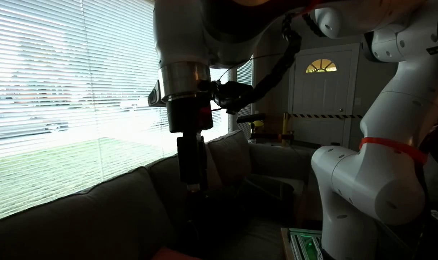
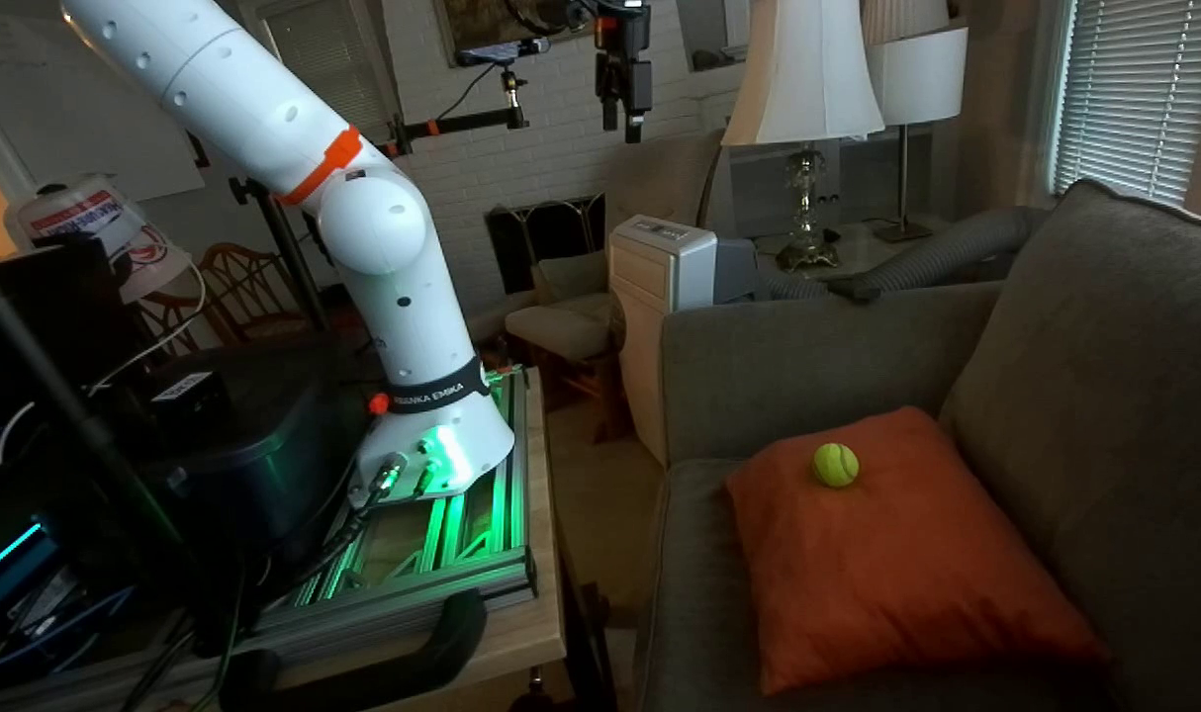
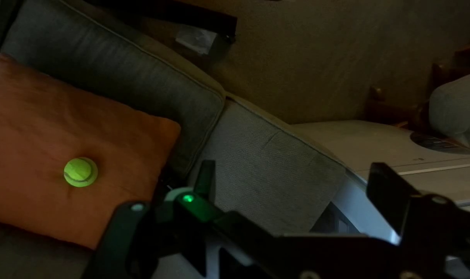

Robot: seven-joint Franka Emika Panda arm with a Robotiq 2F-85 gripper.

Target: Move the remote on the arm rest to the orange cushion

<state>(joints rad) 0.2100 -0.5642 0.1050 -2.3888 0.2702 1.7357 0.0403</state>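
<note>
Indoors, I see my tool [image 3: 293,168] spread, a tennis ball [image 2: 836,465] on the orange cushion [image 2: 892,569], window blinds [image 1: 71,90] behind the grey sofa [image 1: 114,209]

Cushion [image 2: 917,574]: on the sofa seat [image 2: 694,583], sides given as in an exterior view
Ball [image 2: 836,465]: on the cushion, toward its far edge
Arm rest [image 2: 818,381]: just beyond the cushion
Sofa back [image 2: 1105,405]: right of the cushion
Robot base [image 2: 437,450]: left of the cushion, well apart from it
Appliance [image 2: 660,272]: beyond the cushion and left
Lamps [image 2: 808,69]: well beyond the cushion
Gripper [image 2: 622,127]: higher than the cushion, beyond it and left
</note>
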